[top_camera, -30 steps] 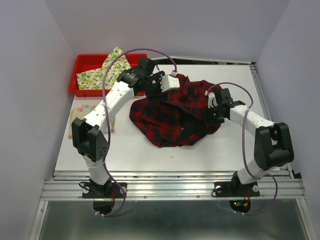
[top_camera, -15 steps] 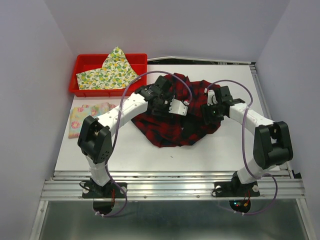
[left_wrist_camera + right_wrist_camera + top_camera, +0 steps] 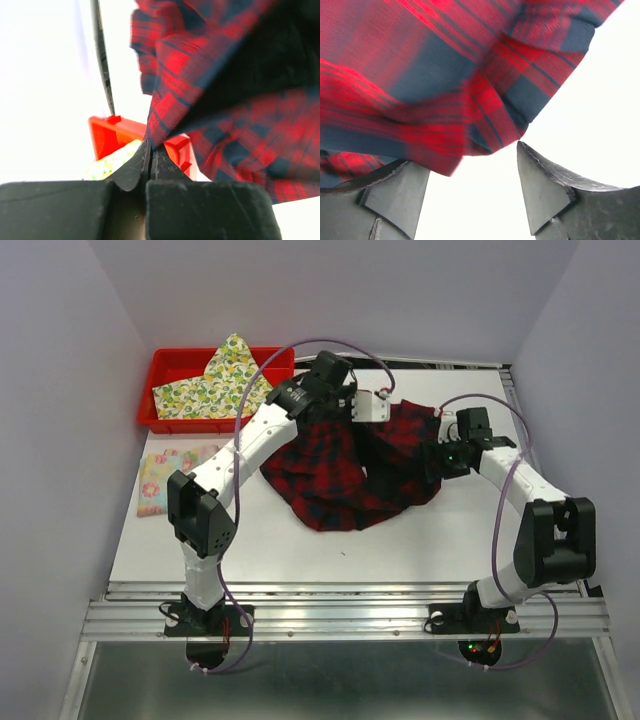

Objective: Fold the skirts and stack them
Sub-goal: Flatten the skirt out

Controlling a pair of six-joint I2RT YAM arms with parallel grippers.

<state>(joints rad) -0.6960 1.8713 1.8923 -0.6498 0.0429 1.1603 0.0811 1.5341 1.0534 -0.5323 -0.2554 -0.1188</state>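
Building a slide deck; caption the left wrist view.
Left gripper shut on the plaid skirt, red bin behind.

A red bin (image 3: 172,362) stands just left of the left fingers (image 3: 131,172). The white surface (image 3: 300,550) lies below them, a metal rail (image 3: 340,612) along its near edge.

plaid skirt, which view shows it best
Top external: only there is nearly the whole plaid skirt visible. Left wrist shows just a fold pinched in the left tool; right wrist shows a blurry edge by the open right tool.
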